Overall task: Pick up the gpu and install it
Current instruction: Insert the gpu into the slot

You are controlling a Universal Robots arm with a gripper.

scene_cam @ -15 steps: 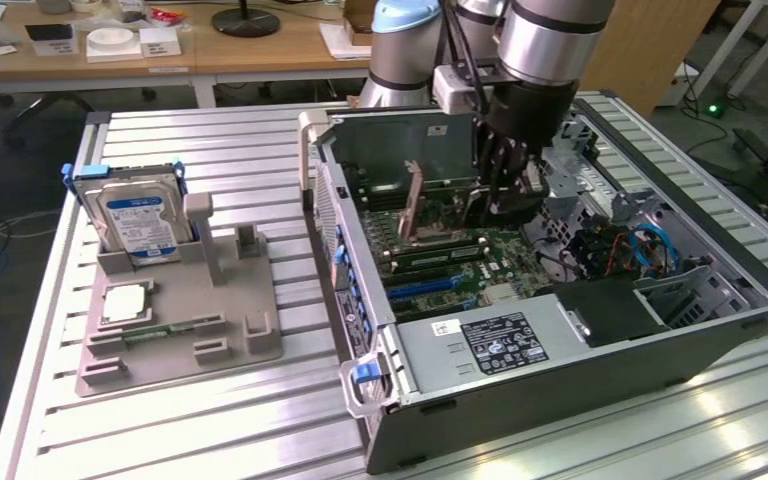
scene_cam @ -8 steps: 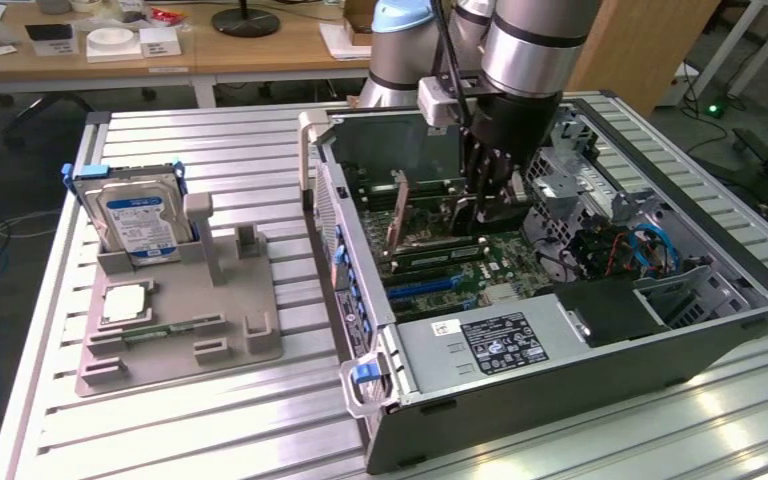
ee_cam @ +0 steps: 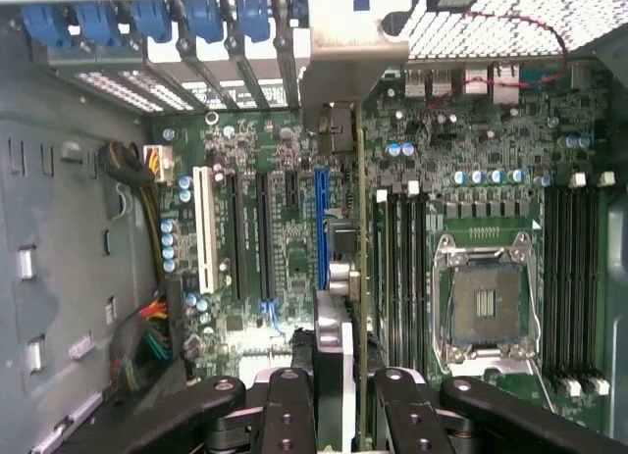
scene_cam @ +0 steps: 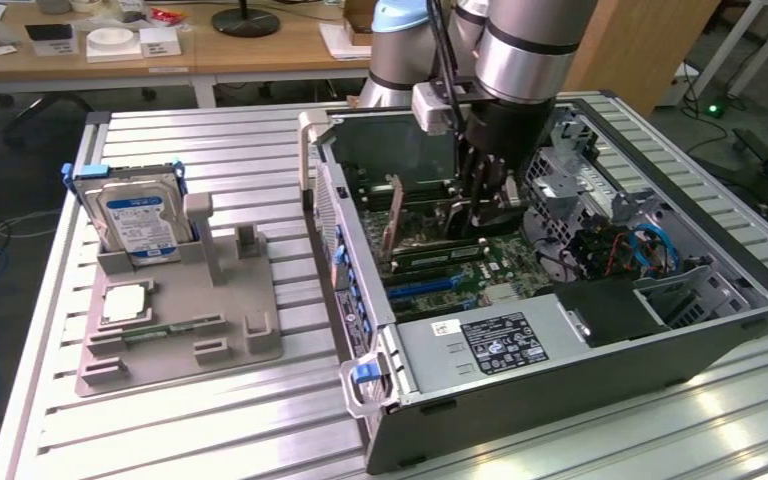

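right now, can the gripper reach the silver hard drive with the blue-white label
Probably, but not directly: the gripper is down inside the open black computer case, while the hard drive stands upright in the grey holder outside it, its top uncovered.

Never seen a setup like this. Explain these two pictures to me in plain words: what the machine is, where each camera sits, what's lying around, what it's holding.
The exterior view shows a robot arm reaching down into an open computer case lying on a slatted metal table. At its tip is the gripper, whose jaws are shut on the gpu, a thin card standing edge-on above the green motherboard. At the exterior view's left, a grey parts holder carries a hard drive. The wrist view comes from a camera on the arm, looking past the gripper along the gpu at the motherboard's slots.
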